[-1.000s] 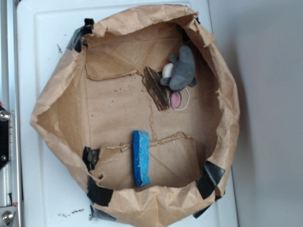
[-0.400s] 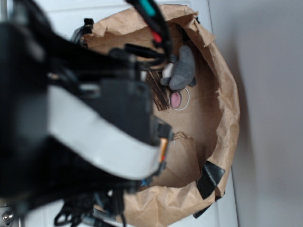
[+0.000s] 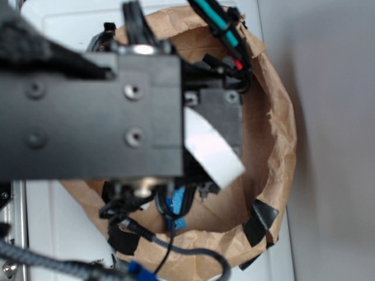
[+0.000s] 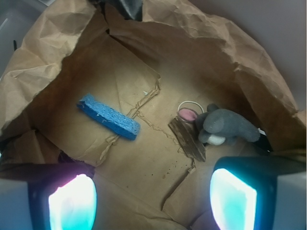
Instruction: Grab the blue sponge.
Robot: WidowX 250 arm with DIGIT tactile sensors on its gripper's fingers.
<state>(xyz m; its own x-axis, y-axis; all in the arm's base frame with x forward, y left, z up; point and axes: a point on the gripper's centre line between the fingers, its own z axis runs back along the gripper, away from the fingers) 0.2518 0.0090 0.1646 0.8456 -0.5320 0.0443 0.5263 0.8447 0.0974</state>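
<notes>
The gripper (image 4: pixel 148 191) is hanging wide open above the paper bag (image 4: pixel 230 62); the blue sponge (image 4: pixel 109 116) is lying at ten o'clock. The approach should be swinging that way, jaws straddling its narrow width.

Lit evenly and softly from above in the exterior view, with a blurred black robot arm (image 3: pixel 94 126) badly out of focus up close. Sharper beyond, along the crumpled brown paper bag (image 3: pixel 280 146). Dimmer and warmer in the wrist view, shadowed toward the far creases. Washed out to glowing cyan-white on the gripper (image 4: pixel 152 200) pads (image 4: pixel 72 206) near the bottom edge.
</notes>
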